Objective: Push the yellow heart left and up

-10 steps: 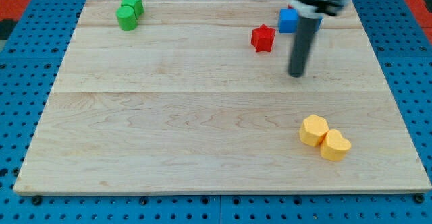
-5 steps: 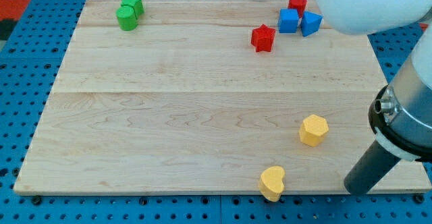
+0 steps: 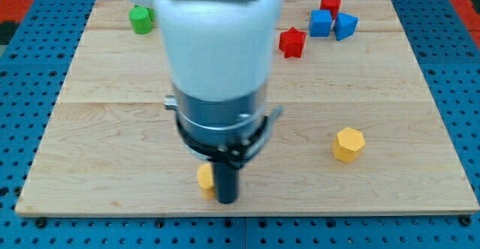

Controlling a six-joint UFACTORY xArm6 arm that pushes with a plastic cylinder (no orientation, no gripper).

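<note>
Pale-grained wooden board (image 3: 112, 129) on blue pegboard carries my dark rod, whose tip (image 3: 226, 201) sits low near the view's bottom edge, touching the right side of the yellow heart (image 3: 205, 178), a small matte block half hidden behind the rod, far left of the yellow hexagon (image 3: 349, 144).

1. Yellow blocks: 2; one hexagon (image 3: 349, 144) at the view's right, one (image 3: 205, 178) near the view's bottom, mostly hidden by the rod, shape can't tell.
2. Red blocks: 2; one star-ish (image 3: 292, 42), one (image 3: 331, 4) at top right, shape unclear.
3. Blue blocks: 2; one cube (image 3: 321, 23), one wedge-like (image 3: 346, 25), touching.
4. Green blocks: 2 in view (image 3: 139, 19), top left; approx. a cylinder, and a star mostly behind the arm.
5. Wooden board (image 3: 112, 129): 1.
6. Rods: 1; my tip (image 3: 226, 201).
</note>
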